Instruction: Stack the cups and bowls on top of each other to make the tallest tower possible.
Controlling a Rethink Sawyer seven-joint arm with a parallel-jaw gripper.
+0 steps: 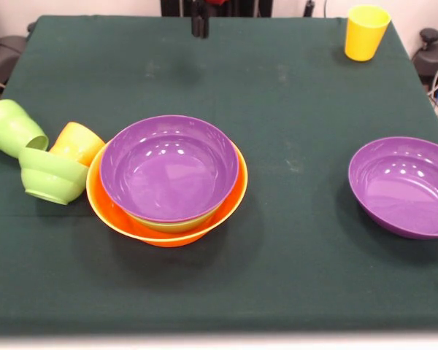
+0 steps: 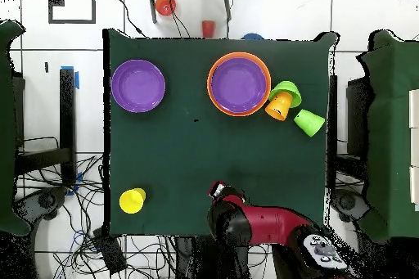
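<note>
The tower stands left of centre: a large orange bowl (image 1: 111, 212) holds a light green bowl (image 1: 168, 225), of which only the rim shows, and a purple bowl (image 1: 168, 171) sits innermost. Against its left side lie a tipped orange cup (image 1: 78, 142), a small light green bowl (image 1: 52, 175) on its side and a tipped light green cup (image 1: 13, 127). A second purple bowl (image 1: 405, 186) sits upright at the right. A yellow cup (image 1: 366, 33) stands upright at the far right corner. My gripper (image 1: 199, 25) hangs drawn back at the top edge, far from all of them. In the overhead view the gripper (image 2: 217, 189) is over the table's near edge, the tower (image 2: 238, 84) across from it.
Dark green cloth (image 1: 292, 277) covers the table. Overhead, two small red objects (image 2: 208, 28) (image 2: 165, 4) lie on the floor beyond the far edge. Cables run over the floor near the robot's base.
</note>
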